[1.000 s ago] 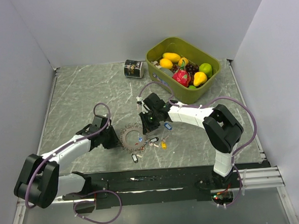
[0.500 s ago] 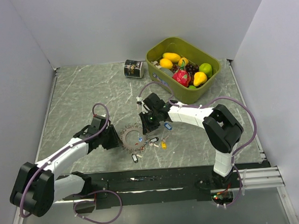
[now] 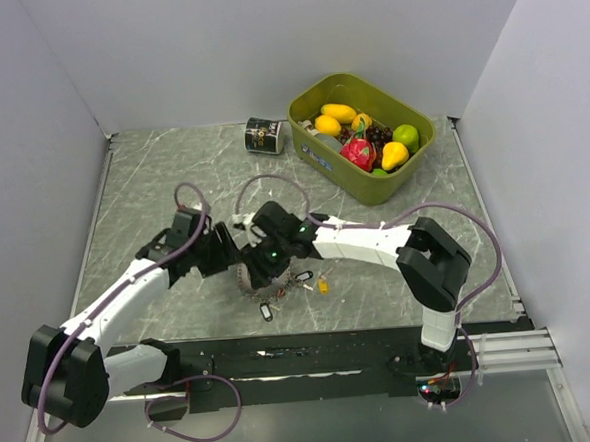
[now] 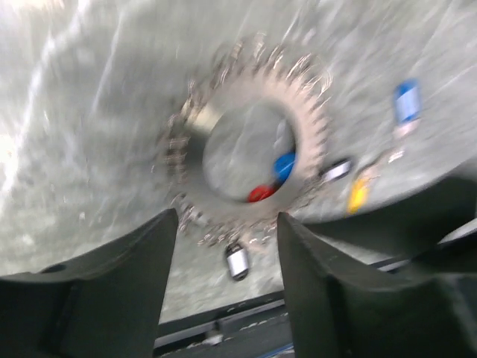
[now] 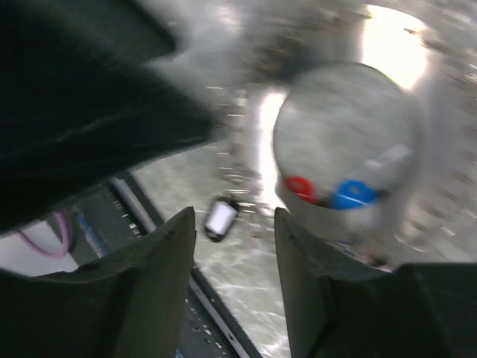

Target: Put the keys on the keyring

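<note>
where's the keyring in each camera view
top external: the keyring is left of centre, partly hidden under the right end effector.
left wrist: upper middle, hollow centre facing the camera.
right wrist: right of centre, blurred.
shared landmark: the dark-tagged key lying just outside the ring.

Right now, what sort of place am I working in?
Probably a robot test cell: white walls box in a marbled table, arms bolted at its near edge, and a green bin of fruit.
</note>
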